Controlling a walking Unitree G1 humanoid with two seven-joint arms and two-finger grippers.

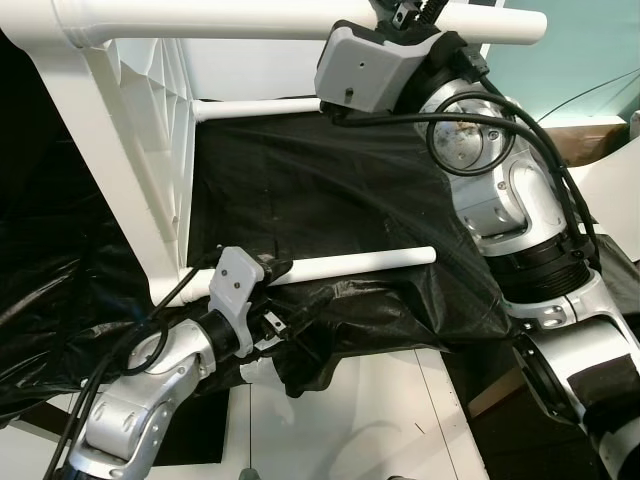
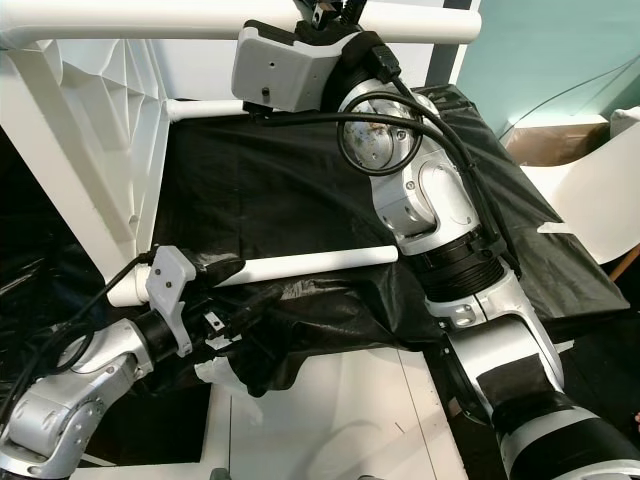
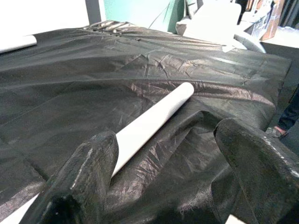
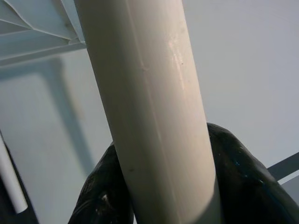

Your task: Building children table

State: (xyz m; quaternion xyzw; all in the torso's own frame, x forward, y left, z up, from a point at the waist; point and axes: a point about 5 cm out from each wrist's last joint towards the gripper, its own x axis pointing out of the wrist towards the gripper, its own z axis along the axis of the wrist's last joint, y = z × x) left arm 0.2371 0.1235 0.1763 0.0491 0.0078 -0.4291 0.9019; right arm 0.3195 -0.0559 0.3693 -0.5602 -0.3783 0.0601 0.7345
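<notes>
A white plastic table [image 1: 150, 130] lies on its side on black sheeting, its round legs pointing right. My right gripper [image 1: 405, 14] is up at the top, shut on the upper leg [image 1: 200, 20]; in the right wrist view both fingers [image 4: 243, 182] press against that leg [image 4: 149, 102]. My left gripper [image 1: 285, 297] is low at the near side, open, by the base of the lower leg [image 1: 360, 263]. In the left wrist view the lower leg [image 3: 154, 116] runs past one finger [image 3: 88, 172] and the other finger stands well apart.
Black plastic sheeting [image 1: 330, 180] covers the surface under the table and hangs crumpled over its near edge. A third leg [image 1: 260, 107] sticks out further back. A white board [image 1: 350, 420] lies below. White furniture [image 2: 600, 200] stands at the right by a teal wall.
</notes>
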